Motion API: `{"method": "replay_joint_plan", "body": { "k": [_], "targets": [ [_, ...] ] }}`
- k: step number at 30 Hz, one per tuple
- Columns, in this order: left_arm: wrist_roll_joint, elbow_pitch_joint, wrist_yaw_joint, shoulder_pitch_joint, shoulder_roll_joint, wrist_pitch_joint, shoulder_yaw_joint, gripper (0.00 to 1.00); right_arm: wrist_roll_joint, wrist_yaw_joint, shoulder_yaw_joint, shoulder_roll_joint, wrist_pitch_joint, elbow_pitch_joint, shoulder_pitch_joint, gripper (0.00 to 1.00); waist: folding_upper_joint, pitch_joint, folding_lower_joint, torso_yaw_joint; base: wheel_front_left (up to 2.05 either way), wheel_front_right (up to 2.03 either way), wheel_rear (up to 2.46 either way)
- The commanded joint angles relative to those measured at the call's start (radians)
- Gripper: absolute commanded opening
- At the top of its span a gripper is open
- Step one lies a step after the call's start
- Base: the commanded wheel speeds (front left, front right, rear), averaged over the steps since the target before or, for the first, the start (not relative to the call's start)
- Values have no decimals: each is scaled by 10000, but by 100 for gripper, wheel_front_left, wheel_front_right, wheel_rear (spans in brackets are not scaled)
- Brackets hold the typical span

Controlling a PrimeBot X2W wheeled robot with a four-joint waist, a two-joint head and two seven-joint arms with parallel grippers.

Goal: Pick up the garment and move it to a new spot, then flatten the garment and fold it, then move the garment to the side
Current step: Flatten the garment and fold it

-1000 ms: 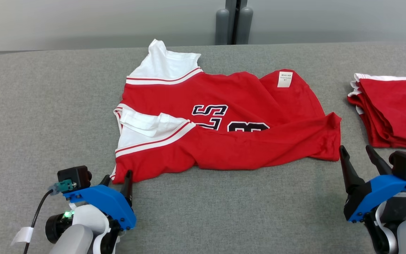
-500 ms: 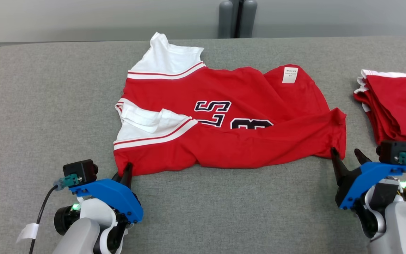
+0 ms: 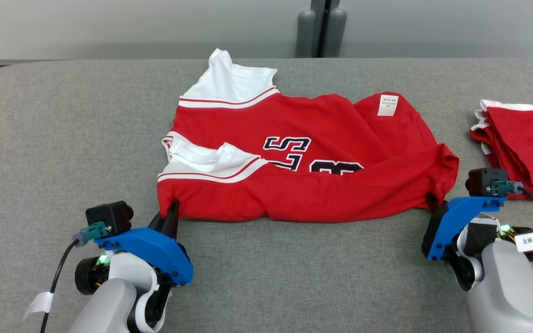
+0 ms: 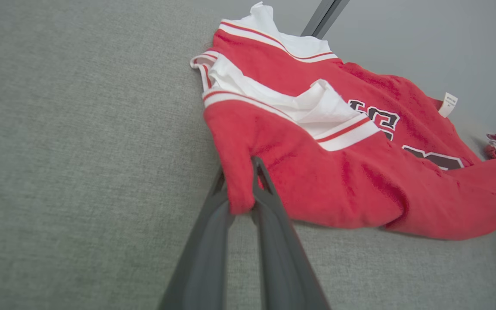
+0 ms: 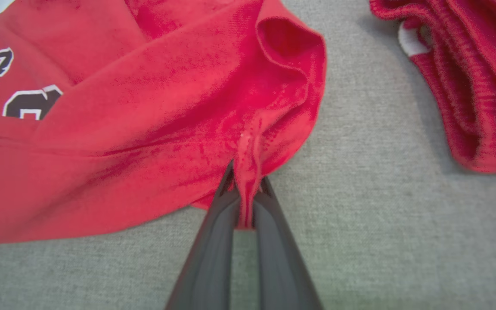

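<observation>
Presently, head view: one garment [image 3: 303, 171], a red jersey with white sleeves and dark lettering, lies rumpled and partly doubled over near the middle of the table [image 3: 63, 138], a white label [image 3: 387, 104] showing at its far edge. A stack [image 3: 525, 148] of folded red items sits apart at the right. The left gripper [image 3: 170, 215] is at the near left corner of the hem and the right gripper [image 3: 433, 201] at the near right corner; its tips are mostly hidden by cloth there. Left wrist view: the jaws are drawn nearly together on the hem corner, with a small tongue of red cloth pinched between the fingers and the rest of the garment resting on the table. Right wrist view: the jaws are likewise nearly closed, with a narrow pleat of hem gathered between them and the cloth puckering up from the pinch. Handling, by judgement: a light, limp knit with no stiffness, so it will sag and drape between the two holds and trail on the table unless raised well. It looks neither fragile nor slippery, though a thin pinch may creep out under a pull. The best holds are the corners now taken, on the doubled hem where the cloth is thickest. Both layers should be checked as caught, or the body may open when lifted.
</observation>
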Motion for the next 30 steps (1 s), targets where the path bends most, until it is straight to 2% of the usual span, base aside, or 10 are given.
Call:
{"method": "replay_joint_plan", "body": {
  "k": [1,4,10,17,20,24,30],
  "targets": [
    [100,-97,-48,-252,83,-111,23,0,-95,2,-10,-64,-87,94,-234,0,1,-132,-1,-45,0,0,0],
    [180,-357,10,-281,222,-222,89,0,48,2,66,-196,-59,64,-424,0,1,-328,-1,-92,0,0,0],
    [127,-1202,200,52,549,-233,263,0,1067,2,511,-706,529,-650,-173,0,1,-834,-1,-138,0,0,0],
    [-98,-2675,616,1420,1056,216,364,0,2366,0,1200,-1703,1817,-2834,1420,0,1,-1127,-1,-214,0,0,0],
    [-222,-3303,905,2298,1214,485,281,0,2699,0,1213,-1835,2214,-3964,2511,0,1,-1060,-1,-265,0,0,0],
    [-465,-3850,1214,3353,1197,576,253,0,2878,2,798,-1521,2410,-5089,3743,0,1,-886,-1,-280,0,0,0],
    [-528,-3993,1406,3926,984,551,93,0,2640,2,368,-928,2300,-5696,4703,0,1,-699,-1,-301,0,0,0]
  ]
}}
